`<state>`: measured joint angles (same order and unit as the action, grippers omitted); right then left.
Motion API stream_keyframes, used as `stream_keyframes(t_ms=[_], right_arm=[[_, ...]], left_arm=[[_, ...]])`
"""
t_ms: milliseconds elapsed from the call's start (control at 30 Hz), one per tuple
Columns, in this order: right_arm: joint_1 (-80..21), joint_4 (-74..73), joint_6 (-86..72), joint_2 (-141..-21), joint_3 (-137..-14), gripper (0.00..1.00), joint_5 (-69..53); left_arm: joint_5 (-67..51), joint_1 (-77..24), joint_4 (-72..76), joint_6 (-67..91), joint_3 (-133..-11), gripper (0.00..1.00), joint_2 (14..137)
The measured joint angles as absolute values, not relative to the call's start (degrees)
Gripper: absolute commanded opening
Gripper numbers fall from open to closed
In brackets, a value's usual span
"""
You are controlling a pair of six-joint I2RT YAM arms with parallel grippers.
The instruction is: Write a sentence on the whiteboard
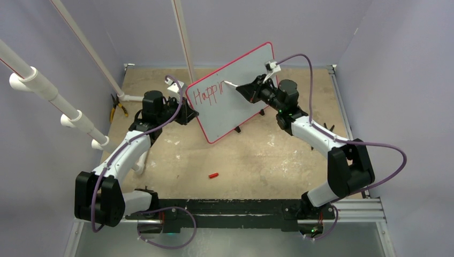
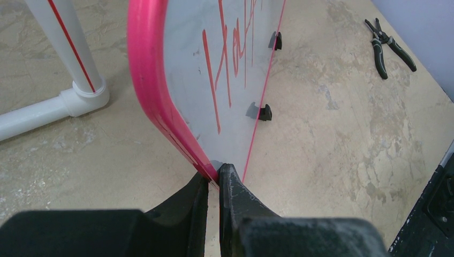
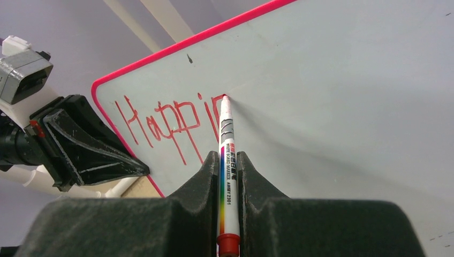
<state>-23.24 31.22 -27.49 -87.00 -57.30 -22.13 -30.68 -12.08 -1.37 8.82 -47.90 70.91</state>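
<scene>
Top view: the whiteboard (image 1: 241, 91) stands on edge, set diagonally, near the middle of the desk's far edge. My left claw (image 1: 187, 110) grips its left rim. My right claw (image 1: 245, 90) holds a marker (image 1: 231, 84) to its face. A red cap (image 1: 213, 175) lies toward the desk's near edge, well apart from the board.

Left wrist view: my jaws are almost together, pinching the red rim below a rounded corner.

Right wrist view: my fingers are clamped tight on the marker's barrel. Its tip touches the board at the end of the red lettering (image 3: 166, 120), which reads "Happin".
</scene>
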Motion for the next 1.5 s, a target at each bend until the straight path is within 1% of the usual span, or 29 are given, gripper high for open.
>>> stream_keyframes(t_ms=[433,733,1000,1333,1500], right_arm=[[-22.8,31.3,-27.4,-87.0,-57.1,0.00,-22.1],[-22.7,31.2,-27.0,-86.1,-53.2,0.00,-22.0],[-22.7,30.7,-27.0,-85.6,-53.0,0.00,-22.0],[-22.6,28.5,-26.8,-80.5,-52.0,0.00,-20.3],[-22.3,28.3,-26.8,-80.8,-52.4,0.00,-20.0]], left_arm=[[-30.7,-12.1,-1.4,8.8,-47.9,0.00,70.9],[-30.4,-12.1,-1.4,8.8,-47.9,0.00,70.9],[-30.4,-12.1,-1.4,8.8,-47.9,0.00,70.9],[-30.9,-12.5,-1.3,8.8,-47.9,0.00,70.8],[-30.9,-12.5,-1.3,8.8,-47.9,0.00,70.8]])
